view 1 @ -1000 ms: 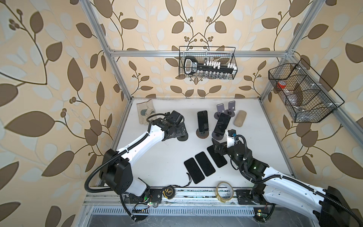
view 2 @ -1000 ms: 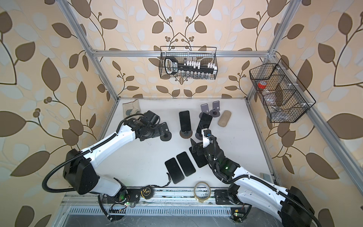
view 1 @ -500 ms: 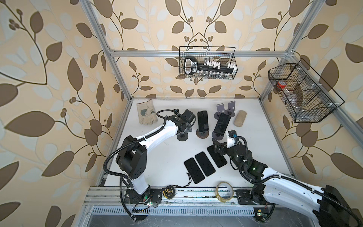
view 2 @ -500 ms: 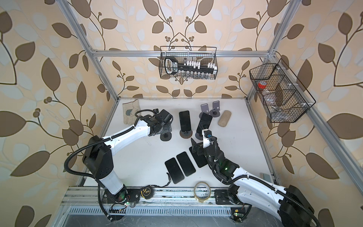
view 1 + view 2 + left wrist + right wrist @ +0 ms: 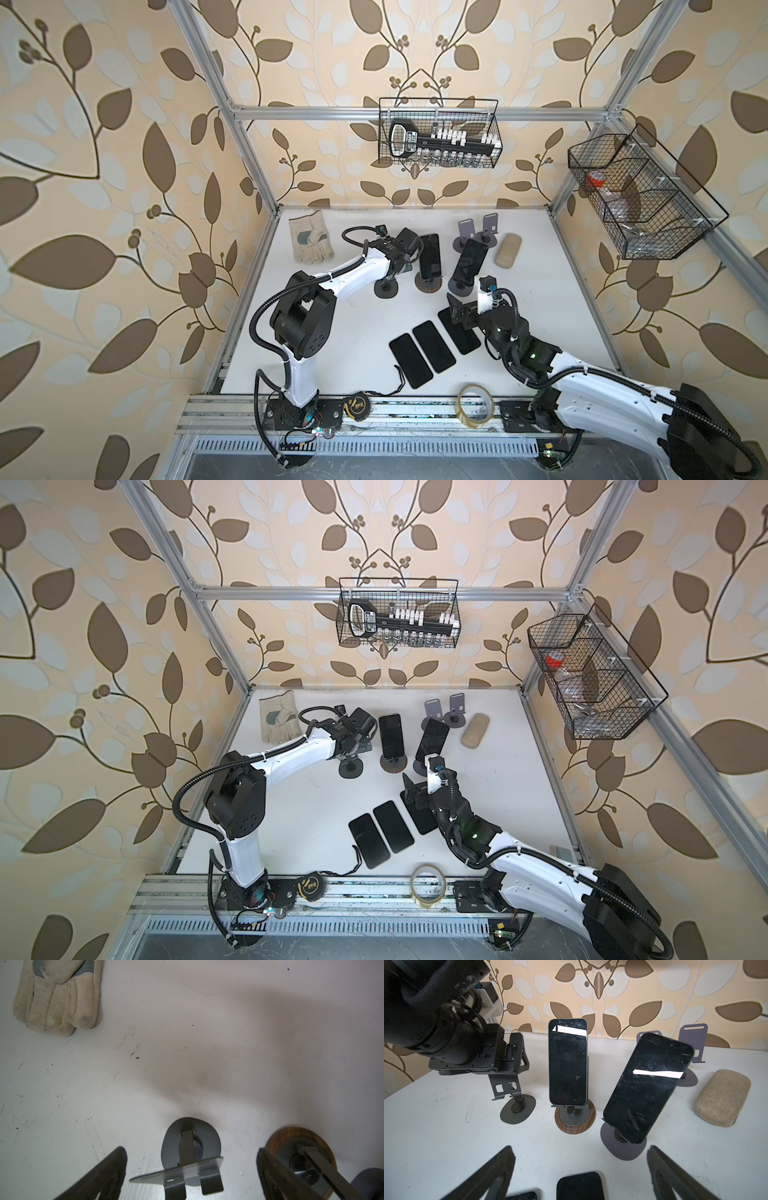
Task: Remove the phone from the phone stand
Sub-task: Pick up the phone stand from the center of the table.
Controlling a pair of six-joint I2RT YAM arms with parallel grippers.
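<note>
Nearest me, a tape roll and a tape measure are sitting on the front rail. Just past them, three flat phones are lying face up in a row on the white table. The right gripper is hovering over the rightmost of that row. Its jaws are standing wide apart with nothing between them, and it is facing the stands beyond.

Further in, three stands are lining up across the middle of the table. The left gripper is reaching down over the tilted plate of the empty grey stand. Its fingers are spreading to either side of the plate with gaps showing, gripping nothing. Beside it, the upright phone is resting on the wood-based stand, its lower edge sitting in the stand's lip. Next along, the tilted phone is leaning sideways on the purple stand. Neither gripper is touching either phone.

Behind those, two empty purple stands are standing side by side near the back wall. A beige case is lying just beside them, and a work glove is lying in the far left corner. A wire basket is hanging on the back wall.
</note>
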